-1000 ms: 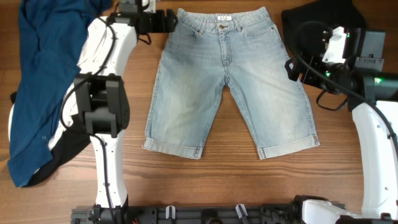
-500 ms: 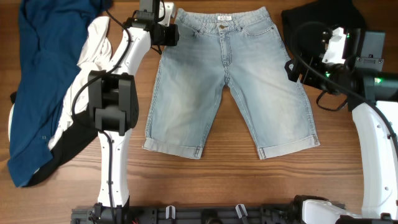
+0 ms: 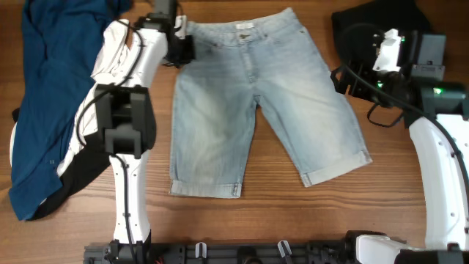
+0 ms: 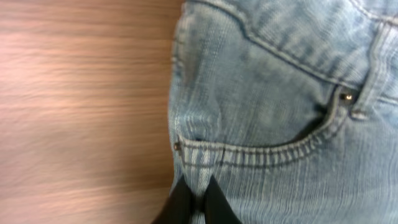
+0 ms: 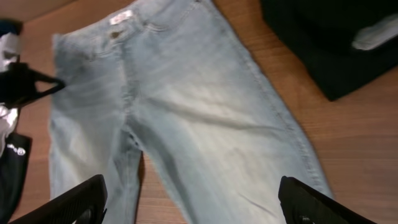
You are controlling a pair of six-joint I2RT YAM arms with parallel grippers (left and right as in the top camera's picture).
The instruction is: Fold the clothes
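Overhead: you looked straight down over the whole surface [image 3: 278,220].
Left wrist: you sat very close on the jeans [image 4: 280,93] pocket.
Right wrist: you saw those jeans obliquely, farther back.

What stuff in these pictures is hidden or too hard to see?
- Overhead: the black garment is cut off by the top edge and partly covered by the right arm.
- Overhead: the white cloth lies mostly under the navy garment.
- Overhead: the label on the jeans is too small to read.
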